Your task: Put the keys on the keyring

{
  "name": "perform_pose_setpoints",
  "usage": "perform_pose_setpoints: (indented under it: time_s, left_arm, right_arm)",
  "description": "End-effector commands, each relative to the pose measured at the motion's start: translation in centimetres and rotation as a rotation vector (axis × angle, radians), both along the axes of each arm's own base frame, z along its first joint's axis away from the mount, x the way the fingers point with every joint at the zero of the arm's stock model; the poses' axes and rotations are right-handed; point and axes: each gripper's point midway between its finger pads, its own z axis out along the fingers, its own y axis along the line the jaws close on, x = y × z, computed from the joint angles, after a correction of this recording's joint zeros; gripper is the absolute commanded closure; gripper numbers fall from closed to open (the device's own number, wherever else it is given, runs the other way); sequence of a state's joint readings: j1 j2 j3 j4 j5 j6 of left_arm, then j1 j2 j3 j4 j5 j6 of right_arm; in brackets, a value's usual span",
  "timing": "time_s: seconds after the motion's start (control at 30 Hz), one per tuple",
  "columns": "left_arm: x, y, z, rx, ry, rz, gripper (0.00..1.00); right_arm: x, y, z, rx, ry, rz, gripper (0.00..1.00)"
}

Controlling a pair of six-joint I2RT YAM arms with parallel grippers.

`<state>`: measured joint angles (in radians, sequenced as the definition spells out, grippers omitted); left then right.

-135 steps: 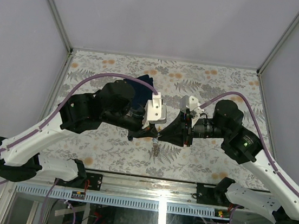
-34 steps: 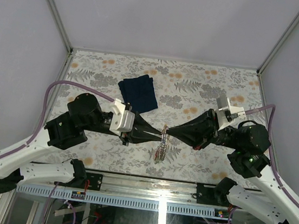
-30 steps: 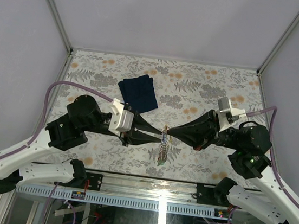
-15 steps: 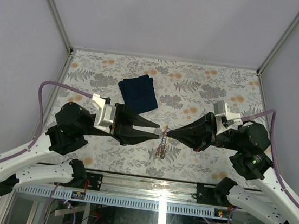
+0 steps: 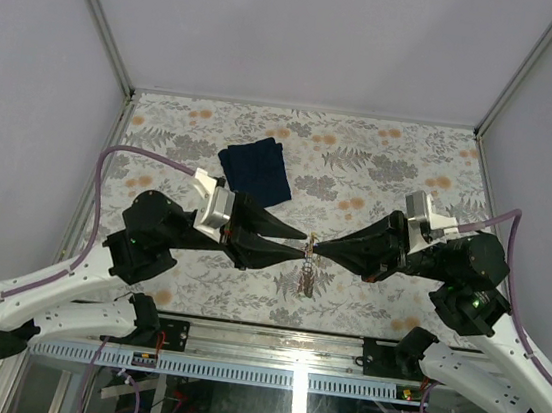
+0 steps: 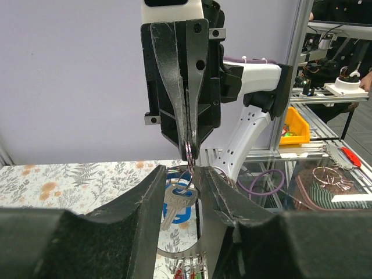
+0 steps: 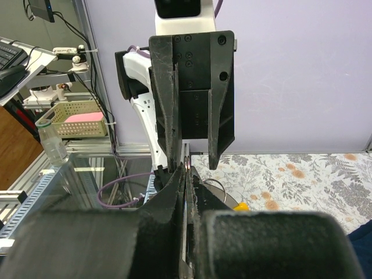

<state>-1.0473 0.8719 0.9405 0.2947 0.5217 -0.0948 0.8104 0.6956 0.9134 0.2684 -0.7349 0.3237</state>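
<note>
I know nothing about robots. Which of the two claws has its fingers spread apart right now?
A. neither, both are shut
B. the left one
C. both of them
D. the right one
B. In the left wrist view a clear gap shows between the fingers of the left gripper, while the right gripper has its fingers pressed together on the keyring.

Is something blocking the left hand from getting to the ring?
Nothing visible does. The left hand is open right at the keyring, which the right hand pinches. The navy cloth lies farther back on the table, out of the way.
</note>
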Motion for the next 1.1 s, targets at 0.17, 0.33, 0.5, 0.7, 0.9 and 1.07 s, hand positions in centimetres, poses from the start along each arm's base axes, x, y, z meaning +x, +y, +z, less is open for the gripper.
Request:
perform_pose_setpoints:
  time_s: [0.17, 0.33, 0.5, 0.7, 0.9, 1.07]
  left_arm:
    - [-0.7, 0.0, 1.7, -0.066, -0.021, -0.037, 0.69]
    - [-0.7, -0.3, 1.6, -0.061, -0.015, -0.049, 0.72]
    - [-0.7, -0.5, 1.3, -0.052, -0.006, -0.053, 0.80]
    - [-0.7, -0.4, 1.5, -0.051, 0.002, -0.051, 1.00]
    - [-0.2, -0.2, 1.3, 0.026, 0.001, -0.012, 1.00]
    - [0.7, 0.0, -0.7, 0.233, 0.004, 0.039, 1.00]
  right_arm:
    - [-0.9, -1.1, 3.8, 0.103, -0.107, -0.010, 1.00]
    - [-0.8, -1.1, 3.8, 0.103, -0.109, -0.011, 1.00]
    - [-0.7, -1.0, 3.6, 0.098, -0.104, -0.015, 1.00]
    - [-0.5, -0.9, 3.0, 0.074, -0.100, -0.021, 1.00]
    - [-0.3, -1.2, 2.5, 0.026, -0.116, -0.049, 0.82]
    - [-0.2, -1.7, 2.1, -0.034, -0.132, -0.083, 0.69]
